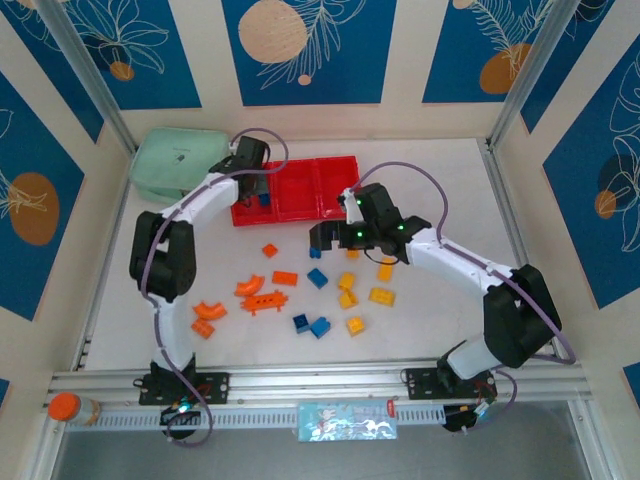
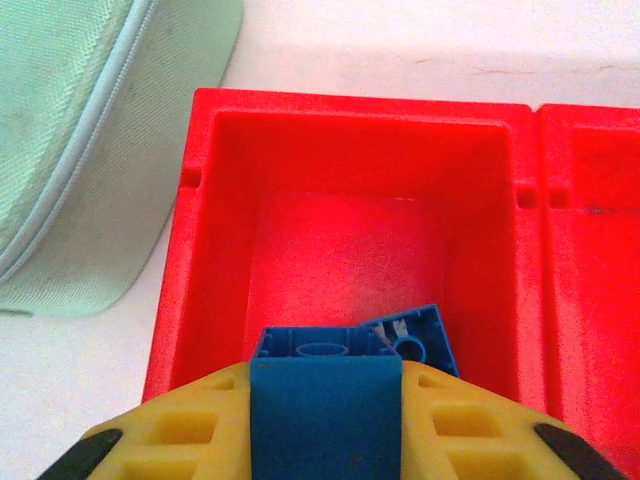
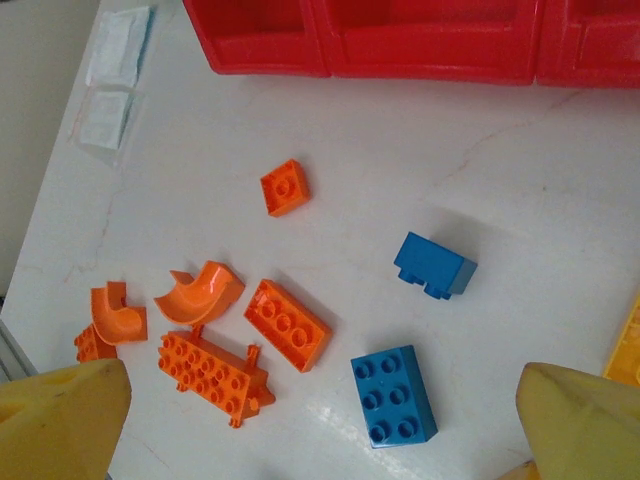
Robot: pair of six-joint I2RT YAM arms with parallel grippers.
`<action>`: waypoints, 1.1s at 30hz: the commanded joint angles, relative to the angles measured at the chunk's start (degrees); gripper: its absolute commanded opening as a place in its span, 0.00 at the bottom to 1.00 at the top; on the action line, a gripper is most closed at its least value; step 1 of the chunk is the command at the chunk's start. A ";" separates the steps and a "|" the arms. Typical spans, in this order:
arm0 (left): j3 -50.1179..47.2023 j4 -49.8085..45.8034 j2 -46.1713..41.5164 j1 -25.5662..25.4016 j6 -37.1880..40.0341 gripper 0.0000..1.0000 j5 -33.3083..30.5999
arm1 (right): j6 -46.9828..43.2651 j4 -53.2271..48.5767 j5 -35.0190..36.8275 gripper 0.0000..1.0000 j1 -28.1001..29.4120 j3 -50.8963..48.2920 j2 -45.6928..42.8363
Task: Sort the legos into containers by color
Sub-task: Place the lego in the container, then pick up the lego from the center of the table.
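- Found the left gripper point(image 2: 325, 435) clenched on a blue brick point(image 2: 325, 405), held over the leftmost of three joined red bins point(image 2: 215, 110).
- Noted a second blue brick point(image 2: 412, 340) just behind the held one, tilted, hollow underside showing, within that bin's walls.
- Found the right gripper point(image 3: 320, 420) released, fingers point(image 3: 60, 420) spread wide, grasping nothing, hovering above loose bricks on the surface point(image 3: 560, 200).
- Located beneath it a six-stud blue brick point(image 3: 393, 397) and a smaller blue brick point(image 3: 435, 265), apart from each other.
- Located to their left an orange group: a small square brick point(image 3: 285, 187), a long brick point(image 3: 287, 323), a studded bar point(image 3: 215, 378) and two curved pieces point(image 3: 200, 292).
- Noted several yellow bricks point(image 1: 381, 295) right of the blue ones.
- Noted a mint green pouch point(image 1: 175, 160) just beside the leftmost bin.
- Noted clear packets point(image 3: 110, 60) near the surface edge.
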 commanded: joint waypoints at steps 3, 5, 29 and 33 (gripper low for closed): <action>5.50 -3.66 3.56 1.84 2.28 0.34 -0.01 | -0.42 -2.25 0.58 0.99 0.06 2.95 0.13; 5.54 -3.31 3.29 1.84 2.67 0.40 1.14 | -0.68 -2.74 0.71 0.99 0.02 3.42 0.04; -18.72 -1.96 -23.61 -6.29 -5.50 0.66 19.76 | -1.22 0.20 -1.47 0.99 -6.73 -10.87 -11.45; -23.66 -0.22 -26.12 -12.05 -9.04 0.67 18.19 | -1.57 3.09 -2.76 0.99 -7.53 -16.11 -14.00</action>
